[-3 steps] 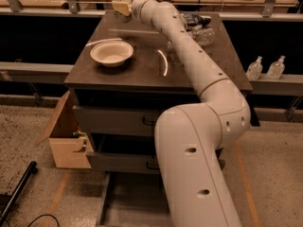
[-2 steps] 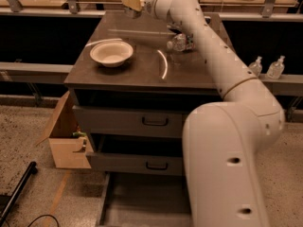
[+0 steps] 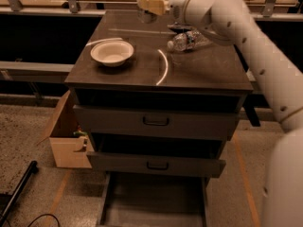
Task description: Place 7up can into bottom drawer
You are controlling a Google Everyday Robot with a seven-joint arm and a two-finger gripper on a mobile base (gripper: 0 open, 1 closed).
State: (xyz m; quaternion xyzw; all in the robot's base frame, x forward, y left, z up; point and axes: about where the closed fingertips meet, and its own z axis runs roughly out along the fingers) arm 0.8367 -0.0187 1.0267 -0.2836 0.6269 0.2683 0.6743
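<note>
My gripper (image 3: 150, 5) is at the far edge of the cabinet top, its beige fingers (image 3: 152, 5) closed across a small silvery can, the 7up can (image 3: 147, 17). The can stands upright in the grip, well above the surface at the back middle. The arm reaches in from the right and crosses the top right of the view. The bottom drawer (image 3: 154, 200) is pulled open at the foot of the cabinet, a wide shallow grey tray with a bare floor. It lies far below and in front of the gripper.
A clear plastic bottle (image 3: 187, 40) lies on its side right of the gripper. A white bowl (image 3: 111, 52) sits on the left of the top. Two upper drawers with black handles (image 3: 156, 121) stand slightly open. A cardboard box (image 3: 68, 138) stands on the floor at left.
The gripper has moved to the right along the back edge of the cabinet top, with the can in it. The arm's bulk has swung out of the lower view, uncovering the drawers.
</note>
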